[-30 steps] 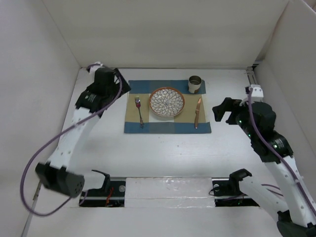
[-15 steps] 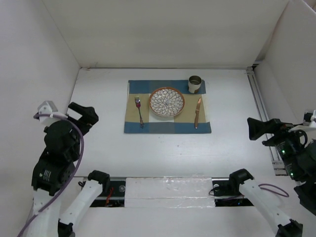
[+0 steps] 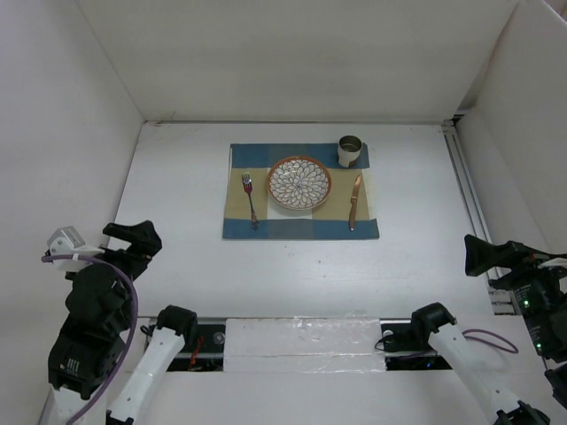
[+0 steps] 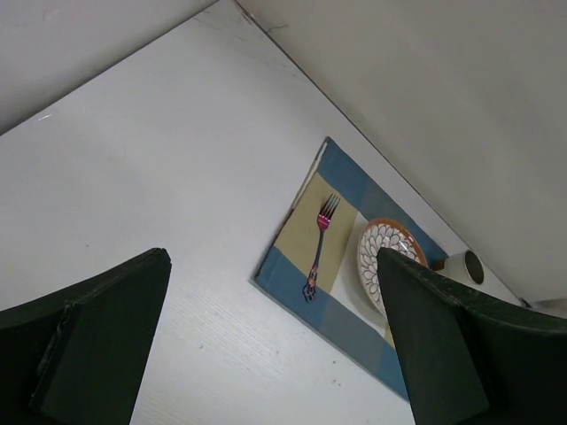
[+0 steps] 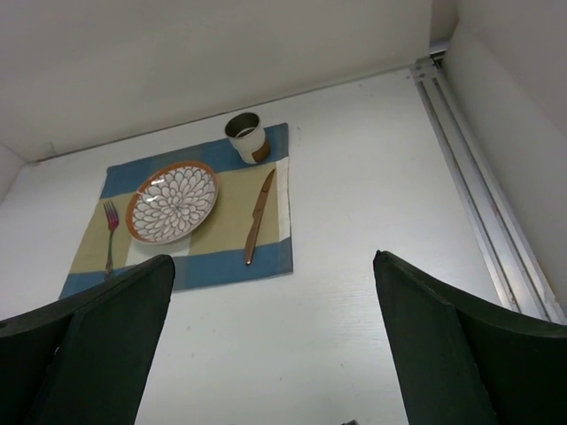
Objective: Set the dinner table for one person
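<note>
The left fingers (image 3: pixel 142 237), earlier up by the far left corner of the placemat (image 3: pixel 239 228), are now drawn back to the near left of the surface (image 3: pixel 292 274). The right fingers (image 3: pixel 478 252), earlier just right of the knife (image 3: pixel 354 202), are back at the near right.

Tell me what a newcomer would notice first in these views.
The eye lands on the checked placemat midway across the white dinner table: patterned plate at its centre, fork left of it, knife right, cup at the far right corner. The left gripper and right gripper hang open and empty by the near corners.
</note>
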Controlling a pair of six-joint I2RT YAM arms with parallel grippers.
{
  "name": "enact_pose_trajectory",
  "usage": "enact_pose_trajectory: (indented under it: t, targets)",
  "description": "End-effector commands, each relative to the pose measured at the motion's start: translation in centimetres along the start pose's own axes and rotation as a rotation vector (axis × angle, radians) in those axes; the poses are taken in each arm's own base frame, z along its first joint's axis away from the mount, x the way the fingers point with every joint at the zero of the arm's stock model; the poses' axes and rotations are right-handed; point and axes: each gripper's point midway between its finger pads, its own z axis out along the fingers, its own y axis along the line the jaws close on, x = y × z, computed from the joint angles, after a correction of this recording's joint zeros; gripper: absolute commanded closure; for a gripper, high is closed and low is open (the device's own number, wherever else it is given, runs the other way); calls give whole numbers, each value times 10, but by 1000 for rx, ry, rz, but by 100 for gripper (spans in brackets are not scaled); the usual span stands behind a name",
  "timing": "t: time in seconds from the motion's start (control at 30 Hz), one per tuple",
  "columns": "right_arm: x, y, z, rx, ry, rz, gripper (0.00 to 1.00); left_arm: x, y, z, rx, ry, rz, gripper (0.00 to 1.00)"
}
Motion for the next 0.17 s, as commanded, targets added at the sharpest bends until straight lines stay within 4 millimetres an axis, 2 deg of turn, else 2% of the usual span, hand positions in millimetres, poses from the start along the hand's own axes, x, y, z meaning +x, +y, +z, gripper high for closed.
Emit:
enact_pose_trajectory:
  t: [0.0,0.13]
  targets:
    - [-4,-5,-3,17,-9,-22,0,1,1,6,-30,-4,-5,0]
    - [-2,-5,2,25,-17,-20,0,4,0,10,-42,8,7,0]
